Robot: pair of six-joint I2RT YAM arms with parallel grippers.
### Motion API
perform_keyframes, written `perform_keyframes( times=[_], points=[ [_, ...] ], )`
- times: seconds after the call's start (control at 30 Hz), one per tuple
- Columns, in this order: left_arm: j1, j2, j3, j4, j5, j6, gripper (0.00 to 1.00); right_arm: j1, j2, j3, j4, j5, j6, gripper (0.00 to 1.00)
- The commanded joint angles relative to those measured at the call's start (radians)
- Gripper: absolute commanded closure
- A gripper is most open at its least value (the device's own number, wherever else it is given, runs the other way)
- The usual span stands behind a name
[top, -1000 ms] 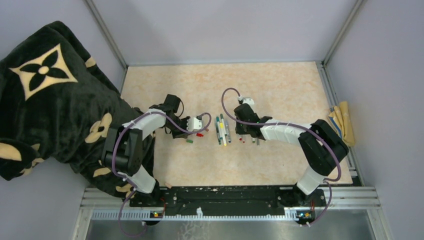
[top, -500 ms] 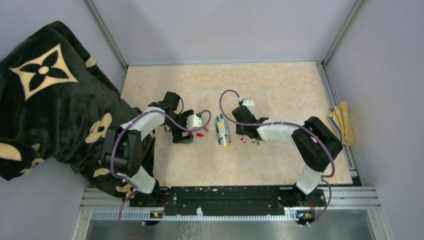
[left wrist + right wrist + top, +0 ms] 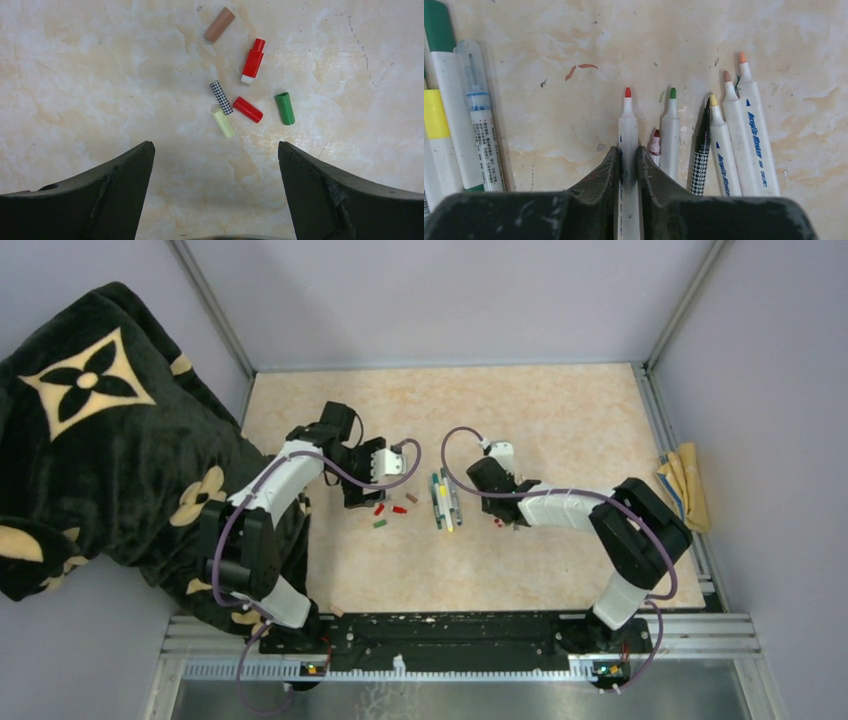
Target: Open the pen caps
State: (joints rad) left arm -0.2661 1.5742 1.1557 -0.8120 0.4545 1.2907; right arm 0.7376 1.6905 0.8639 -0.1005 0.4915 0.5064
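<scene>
Just right of the houndstooth-patterned pen, the yellow-tipped marker carries slanted blue lettering, "Acrylic Marker", along its white barrel. Further right of it, the peach-tipped marker bears the same words, followed by smaller lettering. Far left of it, the clear-capped pen has a printed label too small to read.

The left arm and right arm are white-and-black, each trailing a purple cable (thin, glossy); the fingers of the left gripper are dark, scuffed wedges.
</scene>
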Motion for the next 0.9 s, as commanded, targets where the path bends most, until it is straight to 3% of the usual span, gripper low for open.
perform_keyframes(
  times=[0.0, 0.2, 0.63, 0.87],
  points=[
    [0.007, -0.017, 0.041, -0.050, 0.044, -0.023, 0.01, 0.006, -0.042, -0.014, -0.048, 0.035, -0.024, 0.86],
    [0.011, -0.028, 0.059, -0.052, 0.043, -0.034, 0.01, 0.007, -0.041, -0.011, -0.053, 0.019, -0.013, 0.69],
    [0.031, -0.023, 0.150, -0.024, 0.019, -0.189, 0.01, 0.027, -0.140, 0.060, -0.082, -0.011, -0.022, 0.69],
    [0.079, -0.064, 0.208, 0.079, -0.058, -0.325, 0.01, 0.061, -0.084, 0.174, -0.038, -0.164, -0.067, 0.70]
  ],
)
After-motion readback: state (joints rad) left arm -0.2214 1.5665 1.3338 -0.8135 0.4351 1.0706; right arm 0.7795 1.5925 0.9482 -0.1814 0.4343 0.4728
